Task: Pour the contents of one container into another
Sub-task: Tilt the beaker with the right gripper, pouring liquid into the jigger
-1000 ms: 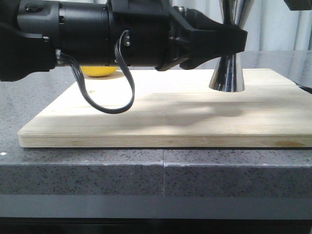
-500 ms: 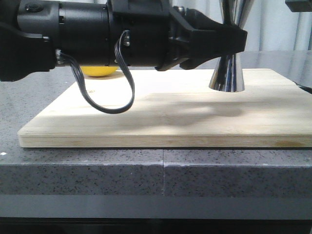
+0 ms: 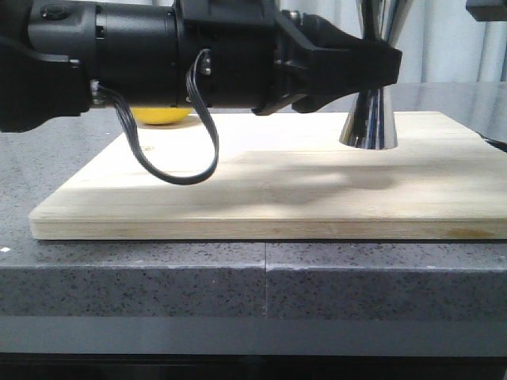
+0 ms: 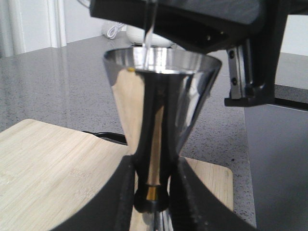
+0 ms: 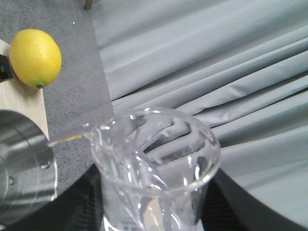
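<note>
The steel hourglass jigger (image 4: 159, 110) is held upright above the wooden board (image 3: 261, 198), its thin gold band at the narrow waist. My left gripper (image 4: 151, 192) is shut on that waist and reaches in from the left in the front view (image 3: 379, 70). My right gripper (image 5: 154, 214) is shut on the clear glass beaker (image 5: 154, 163), which is tilted above the jigger. A thin stream of clear liquid (image 4: 148, 29) runs from the beaker's lip (image 5: 89, 129) into the jigger's open cup (image 5: 21, 168). The beaker is out of the front view.
A yellow lemon (image 5: 35, 57) lies at the back left of the board, partly hidden behind my left arm (image 3: 162, 116). The board rests on a grey speckled counter (image 3: 261, 277). Grey curtains (image 5: 216, 62) hang behind. A black cable (image 3: 170, 170) loops below the left arm.
</note>
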Robot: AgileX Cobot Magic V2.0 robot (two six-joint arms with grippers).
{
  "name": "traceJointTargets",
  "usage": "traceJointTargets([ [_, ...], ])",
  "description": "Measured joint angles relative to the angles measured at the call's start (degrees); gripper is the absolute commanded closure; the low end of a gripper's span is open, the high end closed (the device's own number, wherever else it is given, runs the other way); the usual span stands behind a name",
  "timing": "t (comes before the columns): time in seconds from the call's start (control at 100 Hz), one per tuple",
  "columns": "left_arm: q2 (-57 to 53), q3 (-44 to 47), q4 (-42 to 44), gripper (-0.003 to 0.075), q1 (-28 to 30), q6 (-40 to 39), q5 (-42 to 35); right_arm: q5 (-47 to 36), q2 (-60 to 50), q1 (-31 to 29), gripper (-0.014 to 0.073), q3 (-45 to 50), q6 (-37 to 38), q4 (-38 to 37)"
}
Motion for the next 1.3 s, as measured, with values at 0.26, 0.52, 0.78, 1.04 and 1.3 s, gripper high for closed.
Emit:
traceJointTargets([
  [0.26, 0.0, 0.0, 0.0, 0.0659, 0.0, 0.0, 0.0, 0.0, 0.0, 0.0, 0.0302, 0.0, -0.6, 0.0],
  [0.52, 0.0, 0.0, 0.0, 0.066, 0.0, 0.0, 0.0, 0.0, 0.0, 0.0, 0.0302, 0.0, -2.3, 0.0],
  [0.78, 0.0, 0.0, 0.0, 0.066, 0.0, 0.0, 0.0, 0.0, 0.0, 0.0, 0.0302, 0.0, -3.1, 0.0],
  [1.04, 0.0, 0.0, 0.0, 0.066, 0.0, 0.0, 0.0, 0.0, 0.0, 0.0, 0.0302, 0.0, -4.7, 0.0],
  [1.3, 0.0, 0.0, 0.0, 0.066, 0.0, 0.0, 0.0, -0.1, 0.0, 0.0, 0.0302, 0.0, -5.5, -0.1],
])
